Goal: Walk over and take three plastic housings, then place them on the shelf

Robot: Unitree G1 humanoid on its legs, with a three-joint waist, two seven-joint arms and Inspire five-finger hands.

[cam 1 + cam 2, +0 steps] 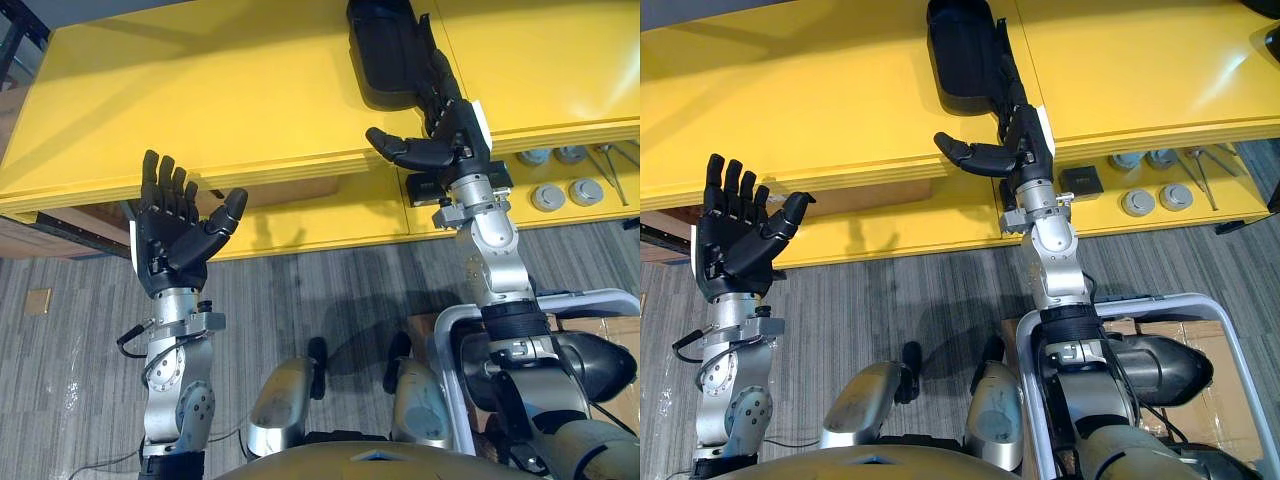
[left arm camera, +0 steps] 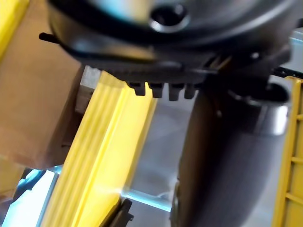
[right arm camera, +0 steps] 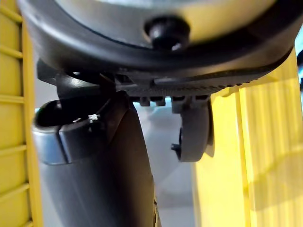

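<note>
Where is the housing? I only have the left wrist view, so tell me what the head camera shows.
Observer: One black plastic housing lies on the top board of the yellow shelf, ahead and to the right.
Operator: Report the right robot hand.
Observer: The right robot hand is at the housing's near end. Its fingers lie straight along the housing's right side and its thumb is spread away, not curled round it.
Operator: Now the left one.
Observer: The left robot hand is open, palm inward, holding nothing, in front of the shelf's edge.
</note>
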